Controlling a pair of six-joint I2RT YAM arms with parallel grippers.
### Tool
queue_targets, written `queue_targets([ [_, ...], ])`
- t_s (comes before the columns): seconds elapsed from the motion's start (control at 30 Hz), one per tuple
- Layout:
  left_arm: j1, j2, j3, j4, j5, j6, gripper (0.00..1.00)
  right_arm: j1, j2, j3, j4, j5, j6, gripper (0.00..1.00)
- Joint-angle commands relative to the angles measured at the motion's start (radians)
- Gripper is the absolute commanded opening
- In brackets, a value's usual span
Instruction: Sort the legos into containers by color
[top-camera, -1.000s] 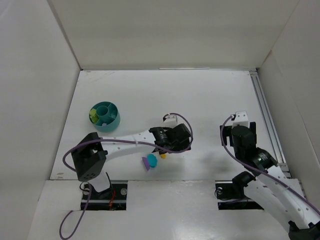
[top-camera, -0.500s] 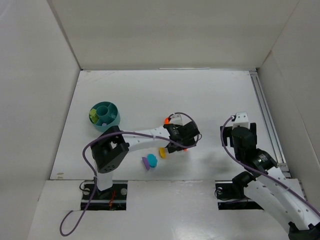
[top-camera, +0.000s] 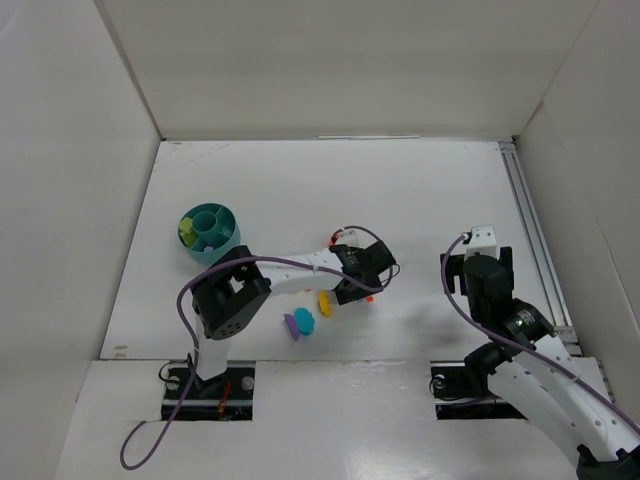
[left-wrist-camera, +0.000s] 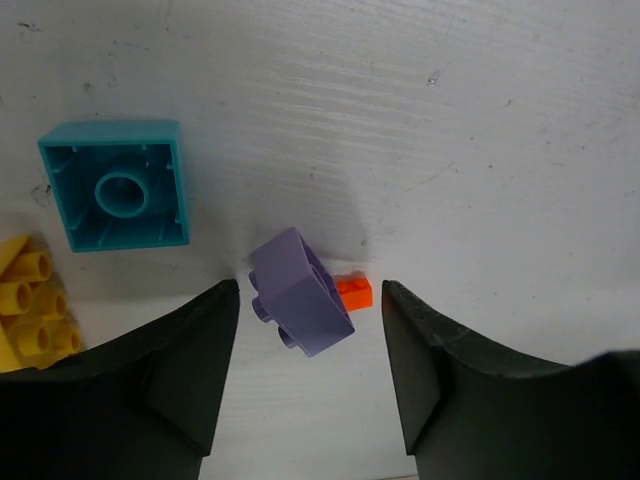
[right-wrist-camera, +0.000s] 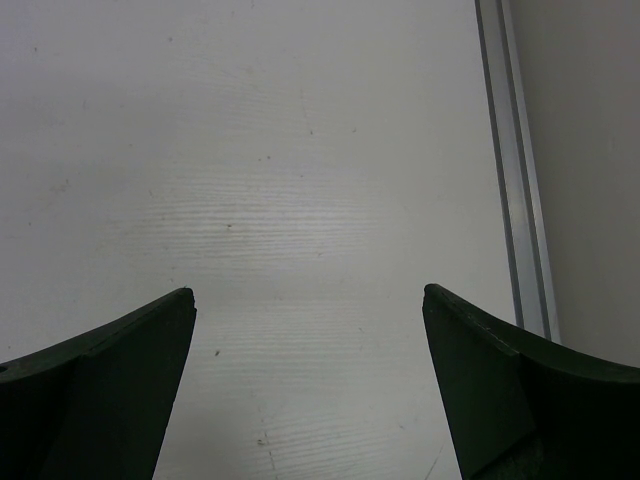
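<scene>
The left gripper (left-wrist-camera: 308, 292) hangs near the desk's (top-camera: 430, 190) middle, its jaws apart on either side of a tilted purple lego (left-wrist-camera: 300, 297), not touching it. A small orange lego (left-wrist-camera: 354, 291) touches that piece. The teal dish (top-camera: 208, 232) sits toward the left edge. The right gripper (right-wrist-camera: 308, 293) stands wide apart.

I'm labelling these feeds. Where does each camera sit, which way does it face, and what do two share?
Top external: above and behind the bases, looking down on the table; left arm and right arm show.
Left wrist: on the left arm, facing down; the left gripper straddles a purple lego.
Right wrist: on the right arm, facing down at the table; the right gripper shows, wide apart.
Shared: top and right wrist both show the metal rail.
</scene>
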Motion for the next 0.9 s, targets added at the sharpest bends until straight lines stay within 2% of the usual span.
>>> queue_targets([
  [0.0, -0.002, -0.015, 0.005, -0.006, 0.010, -0.001, 0.54, -0.004, -0.008, 0.005, 0.043, 0.015, -0.005, 1.00],
  [0.27, -0.002, -0.015, -0.004, -0.006, -0.011, -0.001, 0.38, -0.004, -0.008, 0.005, 0.043, 0.015, -0.005, 1.00],
  [0.3, -0.002, -0.015, 0.005, -0.020, -0.011, -0.001, 0.32, -0.004, -0.008, 0.005, 0.043, 0.015, -0.005, 1.00],
  [0.5, -0.002, -0.044, 0.035, -0.069, -0.073, -0.001, 0.18, -0.004, -0.008, 0.005, 0.043, 0.006, -0.005, 1.00],
  [0.57, -0.002, -0.069, 0.049, -0.099, -0.103, -0.001, 0.16, -0.004, -0.008, 0.005, 0.043, 0.006, -0.005, 1.00],
  [0.7, 0.022, -0.162, 0.077, -0.246, -0.285, -0.054, 0.16, -0.004, -0.008, 0.005, 0.043, 0.006, -0.005, 1.00],
  [0.77, 0.075, -0.251, 0.046, -0.319, -0.326, -0.102, 0.16, -0.004, -0.017, 0.005, 0.043, 0.006, -0.005, 1.00],
  [0.87, 0.161, -0.399, -0.062, -0.328, -0.350, -0.123, 0.16, -0.004, -0.017, -0.004, 0.052, -0.003, -0.014, 1.00],
])
